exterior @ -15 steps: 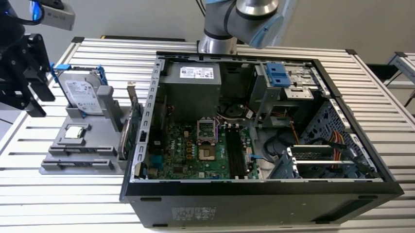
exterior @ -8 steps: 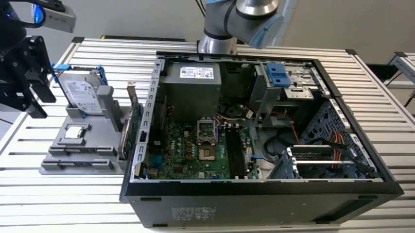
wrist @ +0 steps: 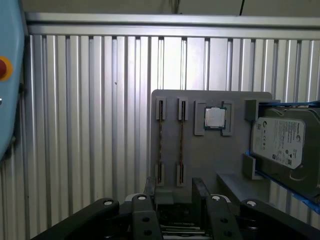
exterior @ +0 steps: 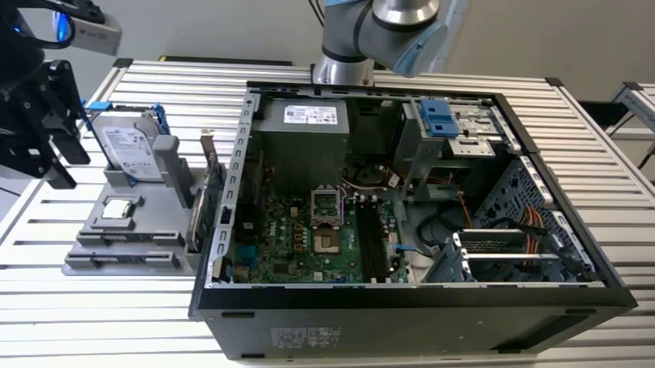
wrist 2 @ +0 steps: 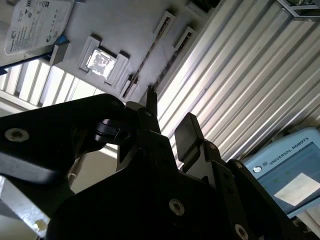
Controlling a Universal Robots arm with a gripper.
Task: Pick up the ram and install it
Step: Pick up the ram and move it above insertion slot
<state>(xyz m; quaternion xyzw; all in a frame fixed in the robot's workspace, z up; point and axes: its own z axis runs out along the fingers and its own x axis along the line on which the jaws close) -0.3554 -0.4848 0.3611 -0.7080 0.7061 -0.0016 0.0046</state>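
Jaws wide and empty, the gripper hangs near the holder; a ram standing in the holder looks light, stiff and fragile, so pinch its flat faces midway.

Table is ribbed bare metal, bright and reflective. Holder at the exterior view's left is matt grey plastic, carrying a hard drive with shiny metal face and paper label, and a glossy silver chip. Computer case is matt black outside and dull grey steel inside; gripper is matt black.
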